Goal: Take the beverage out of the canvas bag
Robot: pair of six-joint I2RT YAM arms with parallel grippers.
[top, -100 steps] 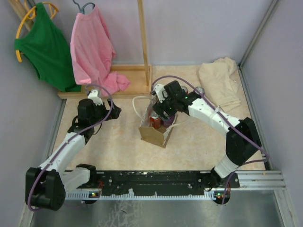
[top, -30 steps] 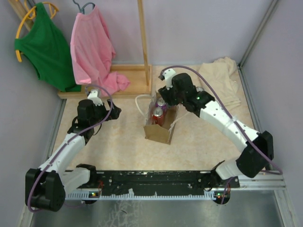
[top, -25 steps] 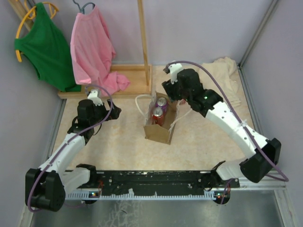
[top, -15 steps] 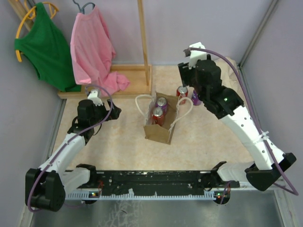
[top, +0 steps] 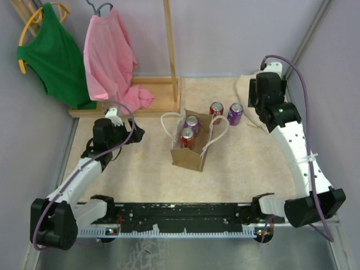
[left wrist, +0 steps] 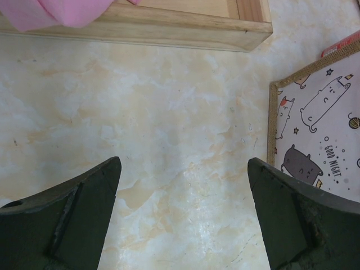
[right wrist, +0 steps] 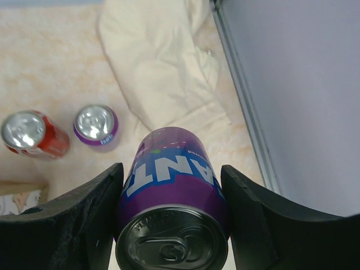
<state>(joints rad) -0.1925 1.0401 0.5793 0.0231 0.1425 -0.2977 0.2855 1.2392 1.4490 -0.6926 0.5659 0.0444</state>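
**Third can is out of the bag and swung to the far right**

Nearest me, my left pincer (left wrist: 183,169) hangs low over the counter (left wrist: 169,112). Its jaws are wide apart and empty, and the printed side of the bag (left wrist: 315,140) is just to its right. The bag stands upright mid-counter with its handles flopped outward. Inside it I count a bagged red can (top: 187,136) and a bagged purple can (top: 192,121). Beyond the bag, a loose red can (top: 216,108) and a loose purple can (top: 235,113) stand side by side on the counter, clear of the bag.

The change is on the right. About three seconds ago my right pincer (right wrist: 170,171) was down in the bag's mouth, and half a second ago it was above the two loose cans. Now it has swung to the far right corner, over the cream cloth (right wrist: 163,62). The wrist view shows it clamped on the held can (right wrist: 171,197), which is purple, with one finger on each side and the can lifted off the counter.

This can has left the bag but is not set down yet. I judge that it needs bare counter beside the loose pair, since it could tip on the rumpled cloth. With two cans left inside, I put the job at about halfway.
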